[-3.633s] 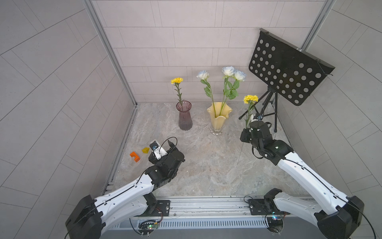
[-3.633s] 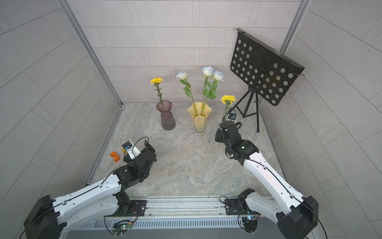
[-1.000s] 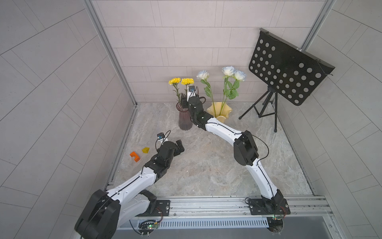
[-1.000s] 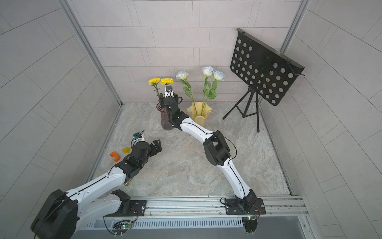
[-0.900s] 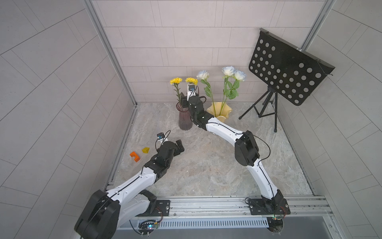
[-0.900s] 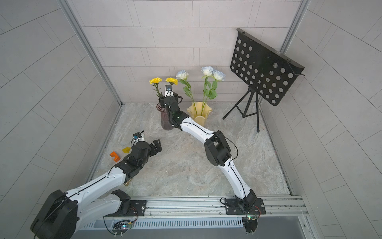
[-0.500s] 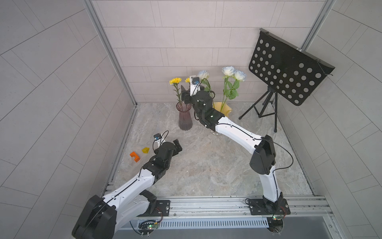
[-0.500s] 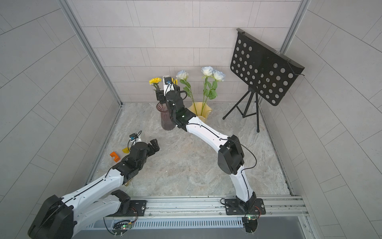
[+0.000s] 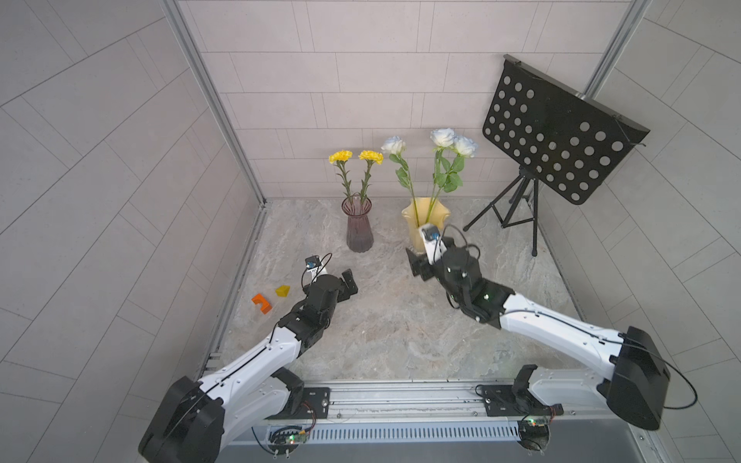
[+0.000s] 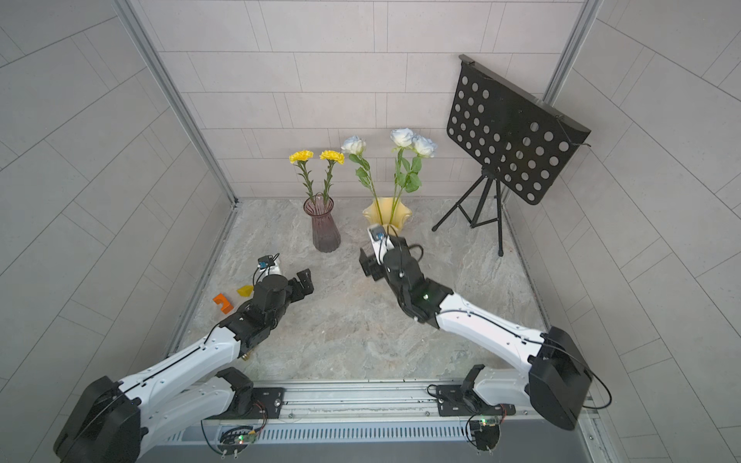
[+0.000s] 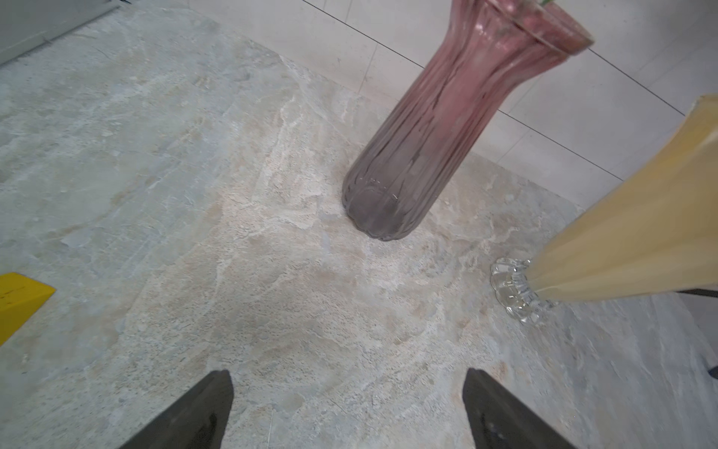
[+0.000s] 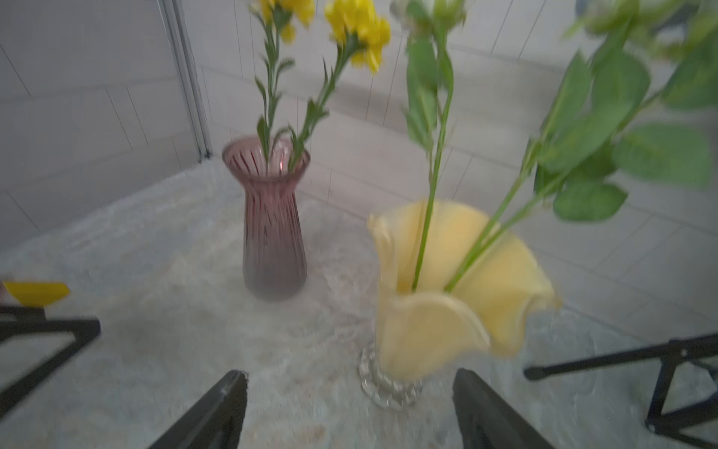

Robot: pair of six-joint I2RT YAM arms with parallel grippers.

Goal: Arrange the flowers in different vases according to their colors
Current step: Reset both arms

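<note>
Since both yellow blooms [image 9: 341, 155] stand in the purple vase [image 9: 359, 228] and all three white roses [image 9: 443, 137] in the pale yellow vase [image 9: 426, 208], the sorting looks complete in a top view, and the step in hand reads as the pull-back after the last placement. There the right gripper [image 9: 419, 266] hangs empty just in front of the pale yellow vase, jaws apart, while the left gripper [image 9: 347, 285] sits low over the marble table [image 9: 401, 320], also apart and empty, near the yellow block [image 9: 282, 291] and orange block [image 9: 261, 303]. Both top views agree that neither gripper [image 10: 367, 264] touches a stem or vase. From the left wrist, the jaws stand wide over bare stone, with the purple vase [image 11: 427, 136] ahead and the pale yellow vase [image 11: 641, 233] beside it. From the right wrist, blurred, the jaws are spread, both vases are upright, and two thin stems enter the purple vase [image 12: 274, 233]. The next move, I judge, calls only for drawing both arms home without brushing leaves. Compared with a second ago, the right arm no longer stretches to the purple vase's rim; it has let the second yellow bloom go and folded back. A few seconds ago that vase held one bloom only.
</note>
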